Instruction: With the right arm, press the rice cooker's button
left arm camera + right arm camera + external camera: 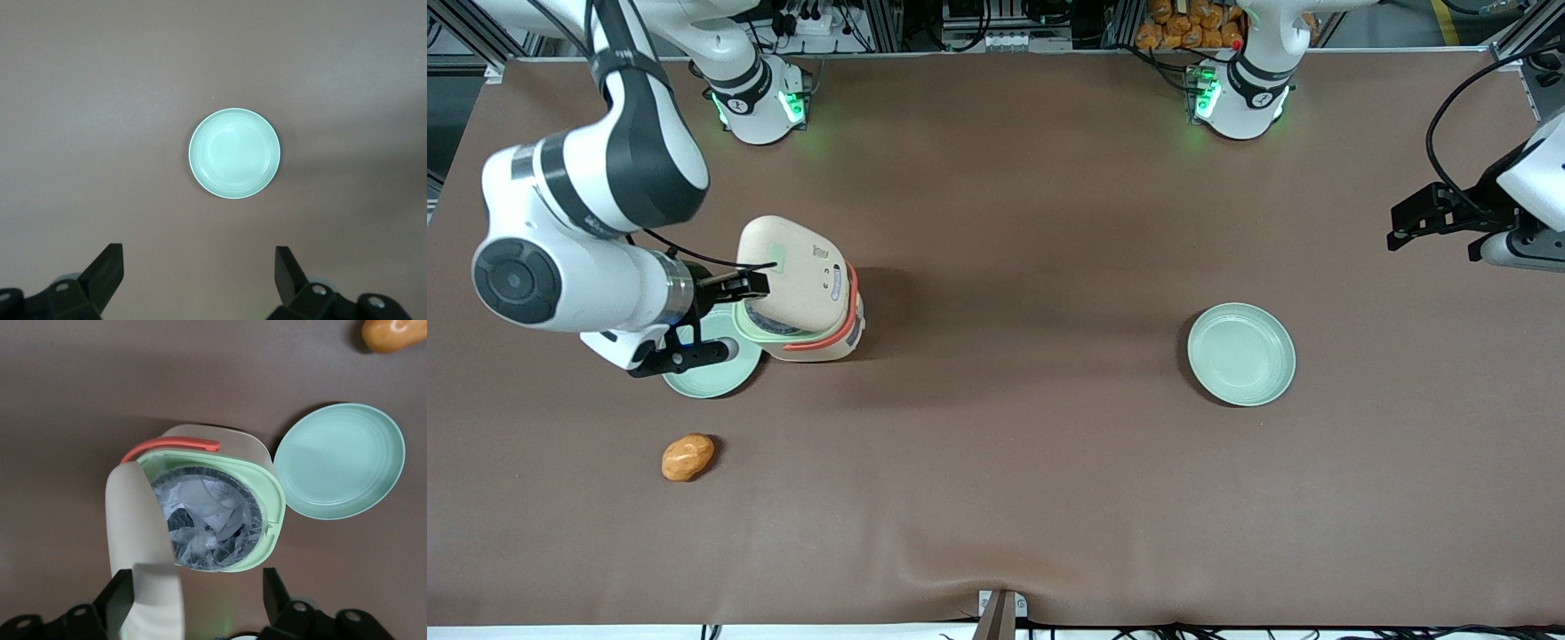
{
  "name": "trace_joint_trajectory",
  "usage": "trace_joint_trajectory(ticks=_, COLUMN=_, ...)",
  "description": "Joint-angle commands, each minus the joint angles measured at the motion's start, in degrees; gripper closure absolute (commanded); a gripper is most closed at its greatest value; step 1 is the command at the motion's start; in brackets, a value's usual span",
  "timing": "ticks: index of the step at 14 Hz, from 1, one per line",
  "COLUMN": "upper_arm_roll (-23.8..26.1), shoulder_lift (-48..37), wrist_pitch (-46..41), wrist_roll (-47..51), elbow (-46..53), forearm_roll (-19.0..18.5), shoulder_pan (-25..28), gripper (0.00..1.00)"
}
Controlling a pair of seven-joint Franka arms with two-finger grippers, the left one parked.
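Reaching over the cooker [805, 298] with the right arm [587, 222], the robot appears to be at or just past the pressing step: the lid [791, 267] is standing raised and tilted, so the latch seems already released, though contact with the button [779, 258] cannot be confirmed. The tool [743, 284] is sitting at the lid's edge, just beside the button, on the side toward the working arm's end of the worktop [1005, 444]. In the right wrist view its fingers [120, 600] are standing apart, straddling the lid [143, 540], with the open pot and its pale green rim [267, 520] in sight. The cooker is resting on the worktop beside a plate [711, 378]; a second plate [1240, 354] is lying toward the parked arm's end, and an orange lump [687, 457] nearer the front camera. If the press is judged done, the next move is calling for a clean lift away without dragging the lid.
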Motion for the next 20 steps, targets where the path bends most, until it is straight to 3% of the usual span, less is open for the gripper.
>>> trace_joint_trajectory(ticks=1, upper_arm_roll=0.5, shoulder_lift=-1.5, wrist_pitch=0.4, wrist_roll=0.9, elbow=2.1, forearm_roll=-0.2, shoulder_pan=-0.1, gripper=0.00)
trace_joint_trajectory(ticks=8, upper_arm_roll=0.6, shoulder_lift=-7.6, wrist_pitch=0.3, wrist_roll=0.7, elbow=6.1, forearm_roll=-3.3, shoulder_pan=-0.8, gripper=0.00)
trace_joint_trajectory(ticks=13, upper_arm_roll=1.6, shoulder_lift=-13.6, wrist_pitch=-1.1, wrist_roll=-0.3, elbow=5.9, forearm_roll=-2.5, shoulder_pan=-8.0, gripper=0.00)
trace_joint_trajectory(ticks=20, upper_arm_roll=0.7, shoulder_lift=-16.6, wrist_pitch=-6.6, wrist_roll=-0.4, elbow=5.1, forearm_roll=-4.7, shoulder_pan=-14.2, gripper=0.00)
